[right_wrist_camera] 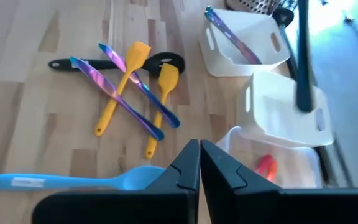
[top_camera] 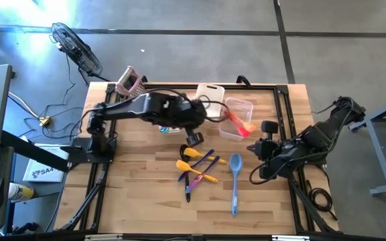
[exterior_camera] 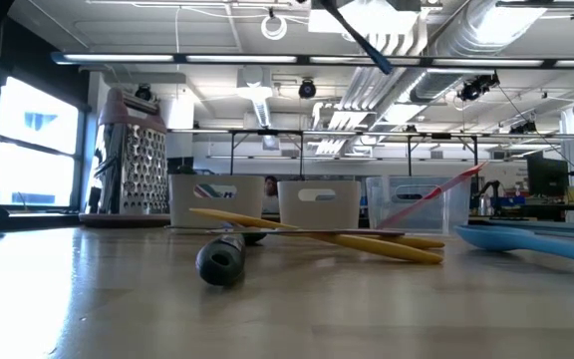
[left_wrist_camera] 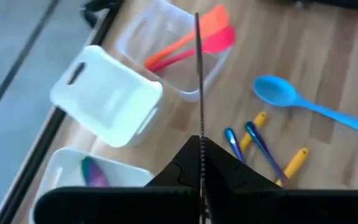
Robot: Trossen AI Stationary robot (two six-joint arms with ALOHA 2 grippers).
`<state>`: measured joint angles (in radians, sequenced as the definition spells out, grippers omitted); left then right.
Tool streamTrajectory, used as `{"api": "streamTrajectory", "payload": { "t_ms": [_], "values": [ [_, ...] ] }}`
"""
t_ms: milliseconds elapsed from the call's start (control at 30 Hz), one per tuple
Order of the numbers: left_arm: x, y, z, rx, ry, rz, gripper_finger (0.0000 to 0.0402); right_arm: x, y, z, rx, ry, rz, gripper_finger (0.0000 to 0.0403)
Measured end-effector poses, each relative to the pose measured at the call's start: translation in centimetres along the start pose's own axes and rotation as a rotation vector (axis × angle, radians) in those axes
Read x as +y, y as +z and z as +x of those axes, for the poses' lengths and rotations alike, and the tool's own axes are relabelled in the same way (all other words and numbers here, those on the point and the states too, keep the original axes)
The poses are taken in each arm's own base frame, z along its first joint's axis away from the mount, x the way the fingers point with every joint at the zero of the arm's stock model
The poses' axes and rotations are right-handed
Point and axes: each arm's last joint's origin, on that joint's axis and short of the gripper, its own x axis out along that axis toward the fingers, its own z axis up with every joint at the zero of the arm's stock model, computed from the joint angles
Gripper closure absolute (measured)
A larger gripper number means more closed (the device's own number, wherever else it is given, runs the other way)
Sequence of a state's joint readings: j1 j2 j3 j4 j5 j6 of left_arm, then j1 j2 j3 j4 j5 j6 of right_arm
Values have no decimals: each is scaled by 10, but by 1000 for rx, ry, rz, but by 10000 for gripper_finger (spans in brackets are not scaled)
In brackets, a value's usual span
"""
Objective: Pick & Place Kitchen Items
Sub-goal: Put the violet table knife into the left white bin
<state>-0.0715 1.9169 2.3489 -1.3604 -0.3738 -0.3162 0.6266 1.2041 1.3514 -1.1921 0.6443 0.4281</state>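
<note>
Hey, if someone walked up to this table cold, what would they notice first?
Probably the heap of crossed utensils mid-table, with the long blue spoon beside it. Behind them, a clear tub holds orange and red spatulas. The left tool, shut, hangs high above the table; the right tool waits shut at the right edge.

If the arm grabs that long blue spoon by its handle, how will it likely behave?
The blue spoon looks slim and plastic, so probably light and fairly stiff. Its bowl sits at one end of a long handle, so gripped far from it, it may droop or swing. Lying flat on the wooden table, clear of the other utensils, it probably won't roll.
</note>
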Motion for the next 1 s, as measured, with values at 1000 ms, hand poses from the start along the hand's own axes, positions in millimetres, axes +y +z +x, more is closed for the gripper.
{"api": "streamTrajectory", "payload": {
  "t_ms": [1000],
  "values": [
    [43,-20,-49,-5,223,-315,401,-4,0,0,-29,-109,-121,399]
  ]
}}
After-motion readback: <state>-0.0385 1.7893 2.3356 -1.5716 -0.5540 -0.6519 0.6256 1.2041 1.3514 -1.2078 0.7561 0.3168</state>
